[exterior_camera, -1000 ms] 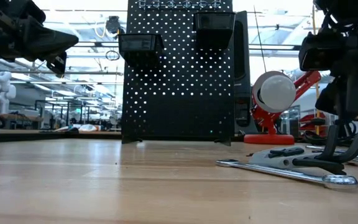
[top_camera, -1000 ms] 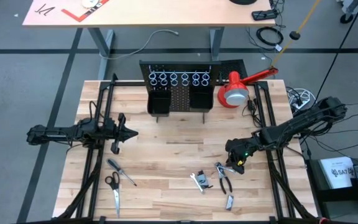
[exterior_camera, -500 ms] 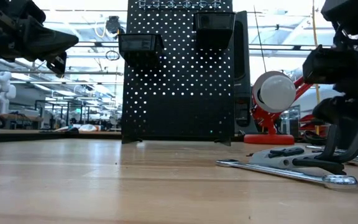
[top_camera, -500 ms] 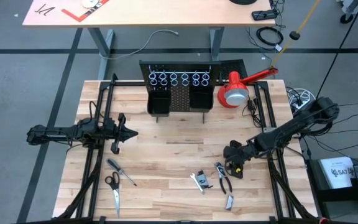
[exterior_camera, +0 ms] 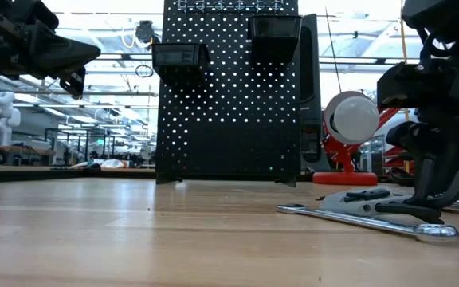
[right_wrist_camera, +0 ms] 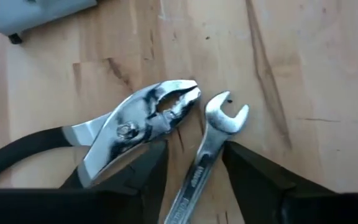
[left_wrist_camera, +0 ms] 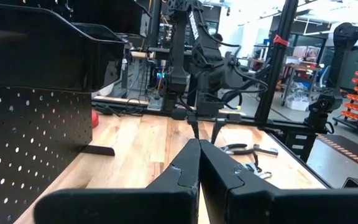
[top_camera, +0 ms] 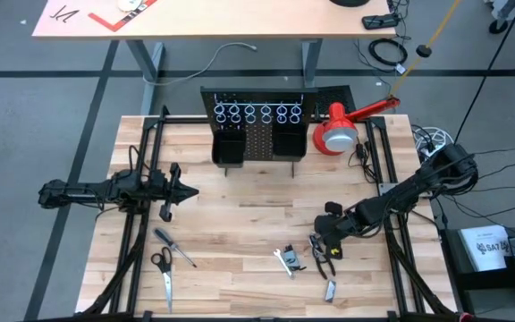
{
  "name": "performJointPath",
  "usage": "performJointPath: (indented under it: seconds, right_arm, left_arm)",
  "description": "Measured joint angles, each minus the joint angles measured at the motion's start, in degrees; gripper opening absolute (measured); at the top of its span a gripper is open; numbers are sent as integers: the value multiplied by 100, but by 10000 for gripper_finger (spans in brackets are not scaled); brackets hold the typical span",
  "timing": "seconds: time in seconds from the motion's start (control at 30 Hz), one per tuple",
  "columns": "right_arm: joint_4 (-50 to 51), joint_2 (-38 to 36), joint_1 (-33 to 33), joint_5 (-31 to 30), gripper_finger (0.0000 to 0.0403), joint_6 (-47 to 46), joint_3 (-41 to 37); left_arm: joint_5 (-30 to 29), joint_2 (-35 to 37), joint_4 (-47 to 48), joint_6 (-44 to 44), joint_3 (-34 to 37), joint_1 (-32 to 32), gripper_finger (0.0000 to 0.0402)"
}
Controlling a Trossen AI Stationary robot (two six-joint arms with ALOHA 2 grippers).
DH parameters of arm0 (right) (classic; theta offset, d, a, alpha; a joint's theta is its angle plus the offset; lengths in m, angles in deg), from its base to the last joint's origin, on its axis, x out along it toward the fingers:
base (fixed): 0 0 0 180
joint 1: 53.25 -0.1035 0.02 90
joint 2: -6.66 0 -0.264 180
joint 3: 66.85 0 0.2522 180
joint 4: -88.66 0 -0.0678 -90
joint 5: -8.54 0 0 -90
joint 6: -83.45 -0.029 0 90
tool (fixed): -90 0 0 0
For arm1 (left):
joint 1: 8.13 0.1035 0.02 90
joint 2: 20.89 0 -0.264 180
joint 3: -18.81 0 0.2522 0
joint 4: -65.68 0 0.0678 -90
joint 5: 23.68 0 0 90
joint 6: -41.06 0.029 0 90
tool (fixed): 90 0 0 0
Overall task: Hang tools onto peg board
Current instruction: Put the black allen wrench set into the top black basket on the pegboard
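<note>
A silver wrench (right_wrist_camera: 211,140) lies flat on the wooden table beside black-handled pliers (right_wrist_camera: 138,124). My right gripper (right_wrist_camera: 194,154) is open and slants down over them. Its two fingers stand on either side of the wrench's shaft, just behind the open jaw end; the high view places it at the right near part of the table (top_camera: 328,240). My left gripper (top_camera: 184,190) is shut, holds nothing and hovers level at the table's left. Scissors (top_camera: 162,270) and a screwdriver (top_camera: 175,247) lie near the left front. The peg board (top_camera: 257,134) stands upright at the far edge.
A red-and-white lamp (top_camera: 338,131) stands right of the peg board. Small metal pieces (top_camera: 287,260) and another small tool (top_camera: 331,289) lie near the pliers. Bare wood stretches across the middle of the table between the arms.
My right gripper has come down and moved toward the table's left and near edge, tipping more steeply downward, until its fingers stand low over the wrench and pliers. The tools have stayed where they lay.
</note>
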Motion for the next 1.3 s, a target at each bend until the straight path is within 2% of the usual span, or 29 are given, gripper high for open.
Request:
performJointPath:
  seconds: [0.23,0.3,0.5,0.73,0.83,0.97,1.17,1.3]
  right_arm:
    - [176,0,28,-133,28,-275,35]
    - [305,-1,31,-180,10,-391,47]
    - [333,23,33,-444,1,-535,42]
    - [357,66,35,-838,1,185,524]
    - [299,55,35,-828,7,276,817]
    - [334,53,35,-582,49,3,1192]
    - [446,47,-137,448,140,-806,1444]
    - [946,186,-338,447,163,-1755,1444]
  left_arm:
    - [0,2,7,-35,0,0,12]
    - [0,0,56,-35,0,0,12]
    - [0,0,247,-46,-2,0,12]
    - [-11,0,206,-46,0,0,13]
    - [-15,0,206,-48,-2,0,13]
    - [-35,0,206,-176,-2,0,13]
    - [-35,0,204,-186,-1,0,13]
    - [-35,0,191,-188,-2,0,13]
